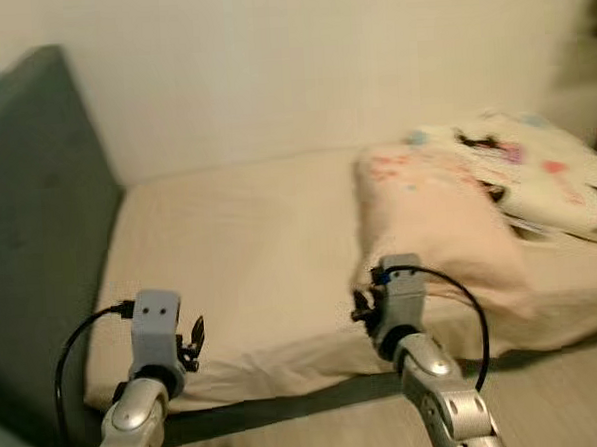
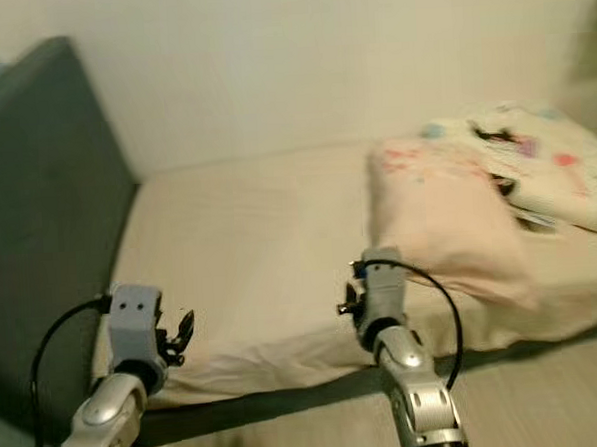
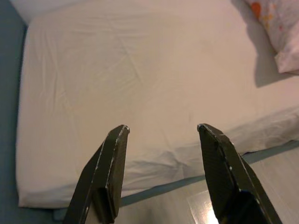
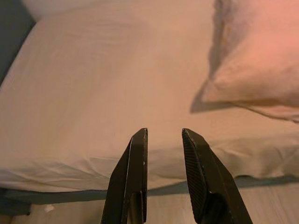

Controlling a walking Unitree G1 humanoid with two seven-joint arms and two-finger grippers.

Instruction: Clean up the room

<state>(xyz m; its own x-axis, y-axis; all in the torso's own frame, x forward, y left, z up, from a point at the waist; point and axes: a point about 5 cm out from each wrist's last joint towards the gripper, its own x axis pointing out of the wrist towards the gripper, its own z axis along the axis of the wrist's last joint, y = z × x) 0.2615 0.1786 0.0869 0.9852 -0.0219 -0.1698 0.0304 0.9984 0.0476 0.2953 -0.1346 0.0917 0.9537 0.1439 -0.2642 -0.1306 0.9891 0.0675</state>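
Nearest the camera, the left pincer [image 1: 194, 341] hovers at about 7 o'clock over the front edge of the bed [image 1: 240, 257], its two black fingers [image 3: 110, 163] spread wide with nothing between them. The right pincer [image 1: 361, 308] sits at about 5 o'clock, just short of the mattress edge, fingers [image 4: 135, 172] parted only a little and also empty.

Beyond it, at roughly 2 o'clock, lies the pink pillow [image 1: 434, 221], askew on the sheet with its near corner overhanging toward the bed's front edge. It looks soft and light, so it should sag and fold when lifted; a pinch on that near corner or along the seam edge seems the best hold, since the plump middle would likely squash out of a narrow grip.

Farther still, at 2 to 3 o'clock, a white patterned blanket [image 1: 536, 171] lies crumpled against the pillow, limp and likely to trail if taken by one edge

The grey headboard [image 1: 33, 217] stands at 9 o'clock
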